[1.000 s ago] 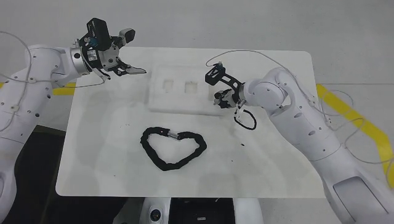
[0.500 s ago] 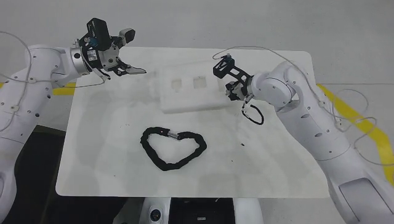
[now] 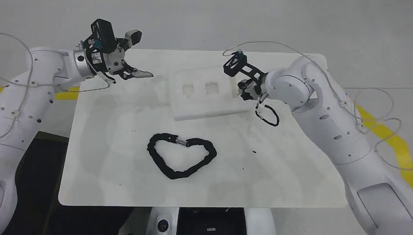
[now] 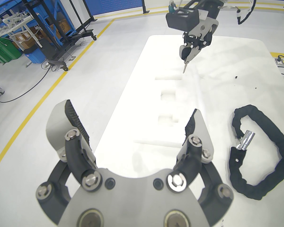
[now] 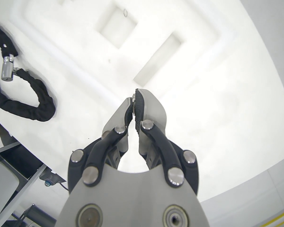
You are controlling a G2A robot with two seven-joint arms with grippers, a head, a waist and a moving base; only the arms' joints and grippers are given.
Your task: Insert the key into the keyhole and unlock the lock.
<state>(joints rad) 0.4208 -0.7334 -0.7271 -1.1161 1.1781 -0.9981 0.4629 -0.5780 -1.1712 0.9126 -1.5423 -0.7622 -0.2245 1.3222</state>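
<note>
The right gripper [image 5: 133, 101] pinches the thin, stiff, probably slippery key [image 4: 184, 67] by its head. At seven o'clock from it lies the floppy chain lock [image 3: 181, 154]; I think its steel cylinder [image 4: 245, 140] is the better place to hold. The left gripper [image 4: 131, 108] gapes wide, empty.

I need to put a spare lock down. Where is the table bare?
Widest bare patch: the left side of the table, bordered by the chain lock, the foam tray and the edge. A narrower strip lies between chain lock and near edge. Crowded: the foam tray's right end, where the right gripper holds the key.
</note>
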